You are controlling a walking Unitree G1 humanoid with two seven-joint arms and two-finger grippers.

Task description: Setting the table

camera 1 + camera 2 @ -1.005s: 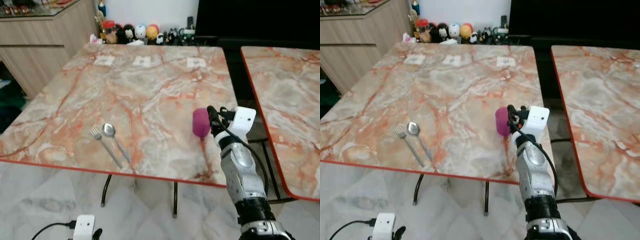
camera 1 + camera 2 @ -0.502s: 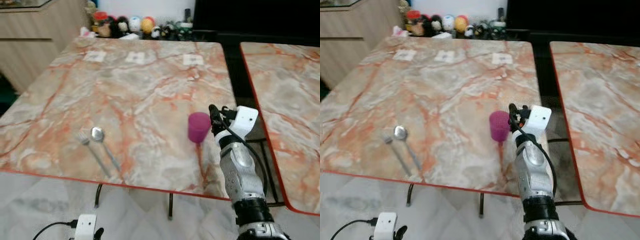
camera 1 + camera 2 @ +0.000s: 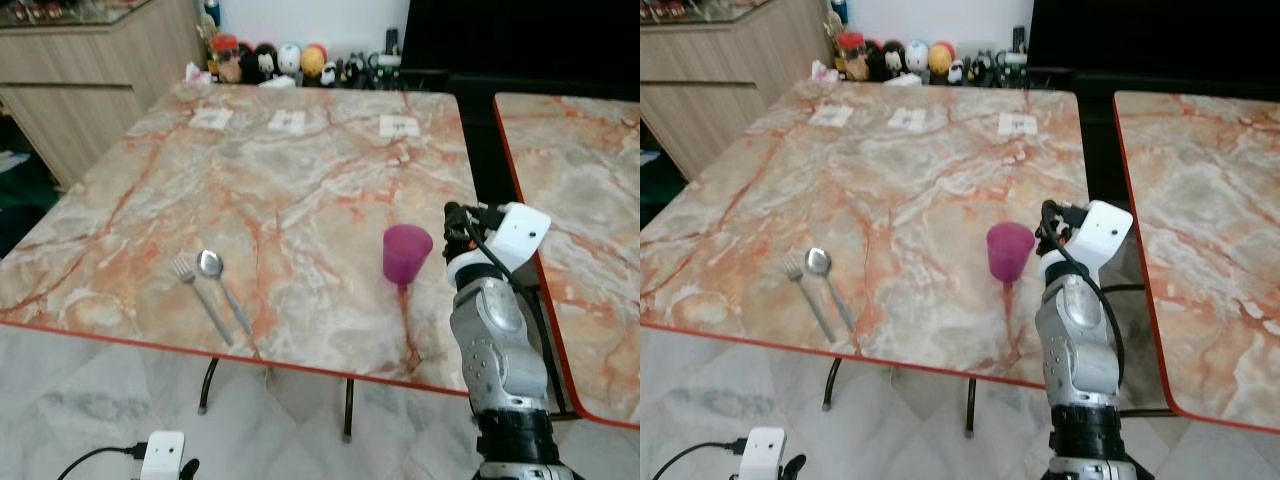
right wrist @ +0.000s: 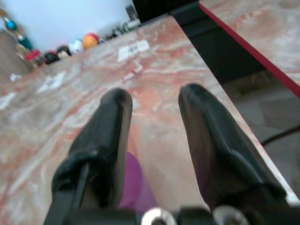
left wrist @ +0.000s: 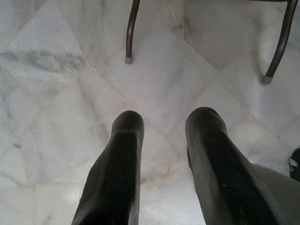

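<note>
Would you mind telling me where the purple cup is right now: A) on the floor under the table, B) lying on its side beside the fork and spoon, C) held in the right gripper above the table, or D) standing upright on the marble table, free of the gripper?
D: the purple cup stands upright on the marble table, with the open right gripper beside it, not around it.

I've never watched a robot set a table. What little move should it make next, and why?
Probably draw the right hand back from the purple cup. The cup stands upright on the table, right of the fork and spoon, and the open fingers no longer grip it.
</note>
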